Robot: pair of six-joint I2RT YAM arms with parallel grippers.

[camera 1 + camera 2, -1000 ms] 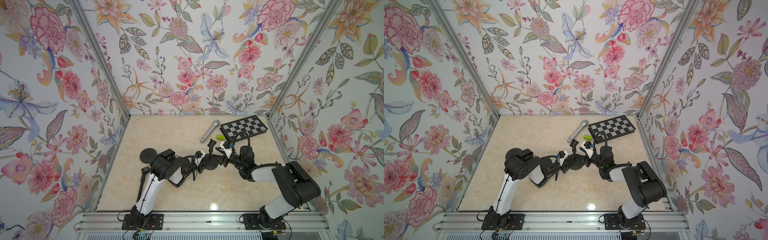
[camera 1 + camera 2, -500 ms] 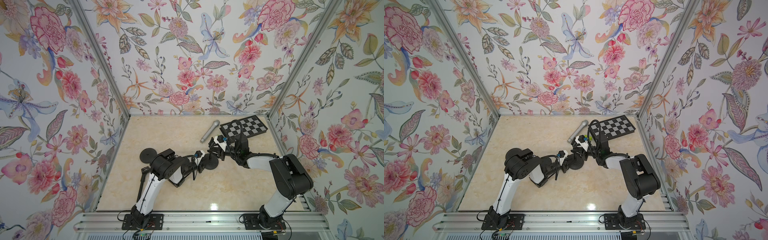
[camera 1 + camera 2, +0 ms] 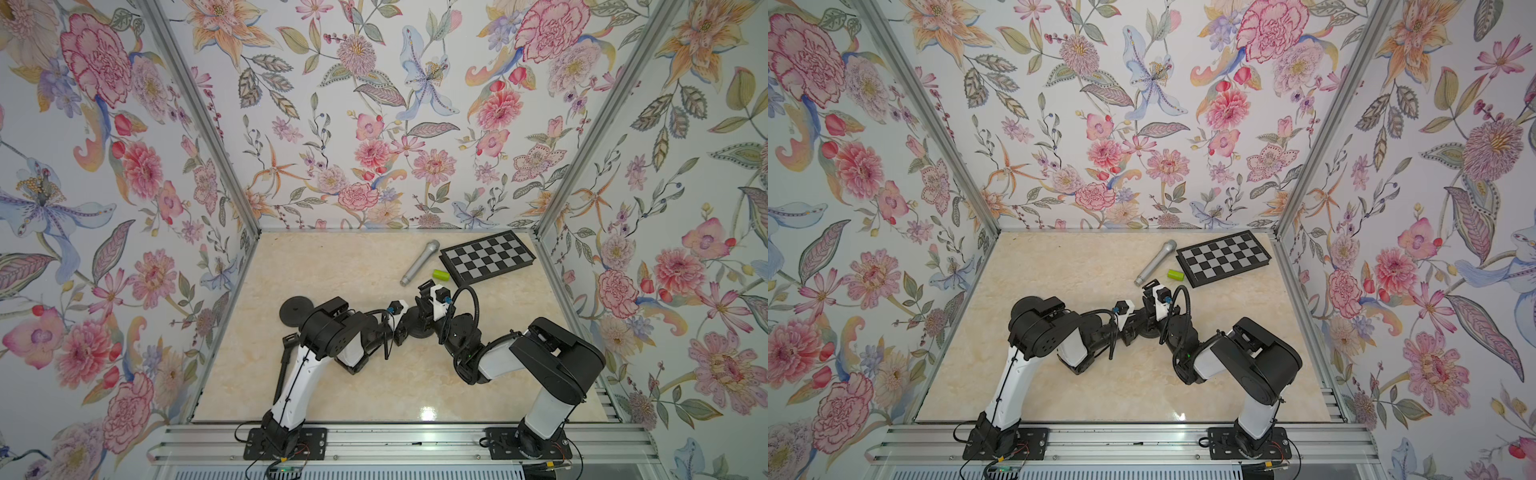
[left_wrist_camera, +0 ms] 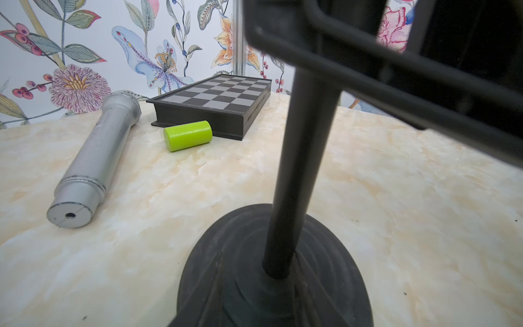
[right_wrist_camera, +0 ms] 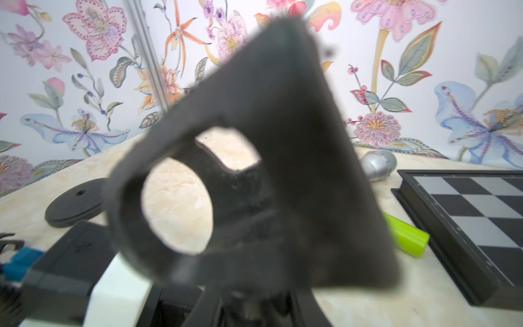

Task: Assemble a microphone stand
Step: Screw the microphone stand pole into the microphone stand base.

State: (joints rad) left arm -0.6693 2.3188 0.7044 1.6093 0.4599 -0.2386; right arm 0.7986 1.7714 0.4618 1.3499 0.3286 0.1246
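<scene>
Your right claw [image 3: 423,307] pinches a matte black, rough-edged triangular clip plate [image 5: 297,184] pierced by a round hole, at the top of the smooth black pole [image 4: 302,170]. The pole stands in the ribbed round black base [image 4: 240,269] on the cream marble-look table [image 3: 374,386]. You cannot tell whether your left claw [image 3: 397,329] grips that pole. From the base, the brushed silver microphone [image 3: 419,262] lies at 12 o'clock, a glossy lime-green cylinder [image 3: 441,274] and chequered board [image 3: 487,257] at 1, and a second black disc [image 3: 296,311] at 9.

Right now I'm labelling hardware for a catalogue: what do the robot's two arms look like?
They match. The left arm and right arm have white link covers between bulky black joint housings, on black base plates bolted to an aluminium rail. A black cable loops near the right wrist. Small blue connectors sit on white wrist blocks.
</scene>
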